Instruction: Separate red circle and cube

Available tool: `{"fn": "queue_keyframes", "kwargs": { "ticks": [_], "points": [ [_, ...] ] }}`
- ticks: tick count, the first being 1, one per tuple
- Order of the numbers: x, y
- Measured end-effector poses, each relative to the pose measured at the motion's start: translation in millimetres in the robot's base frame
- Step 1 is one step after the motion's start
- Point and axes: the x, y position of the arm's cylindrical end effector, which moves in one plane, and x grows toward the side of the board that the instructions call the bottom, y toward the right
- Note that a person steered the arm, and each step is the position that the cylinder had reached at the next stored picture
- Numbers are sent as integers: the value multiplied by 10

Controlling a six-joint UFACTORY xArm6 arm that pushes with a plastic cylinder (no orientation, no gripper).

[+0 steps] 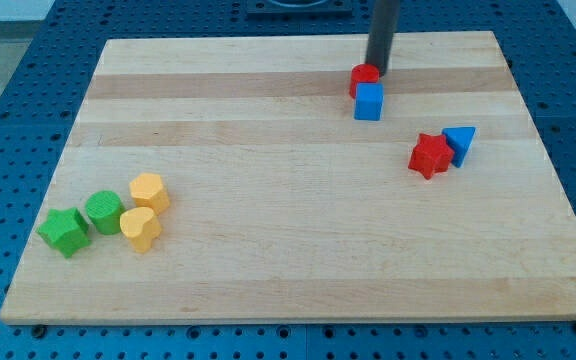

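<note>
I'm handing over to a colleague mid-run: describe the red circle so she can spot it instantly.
Look at the wooden board, near the view's top edge, right of centre, where my tip comes down. The red circle sits just left of my tip, touching the blue cube below it. Unlike the red star further right, it is round.

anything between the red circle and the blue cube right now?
Nothing. In the camera view the red circle touches the blue cube; my tip sits at the circle's right edge.

A red star (429,155) touches a blue triangle (460,143) at the bench's (288,260) right. Lower left cluster: green star (65,231), green cylinder (104,211), yellow hexagon (149,191), yellow heart (140,228).
</note>
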Motion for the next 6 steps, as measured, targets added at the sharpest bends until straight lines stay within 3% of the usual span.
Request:
{"fn": "queue_keyframes", "kwargs": {
  "ticks": [2, 4, 5, 6],
  "points": [
    [453, -224],
    [867, 223],
    [907, 845],
    [737, 705]
  ]
}}
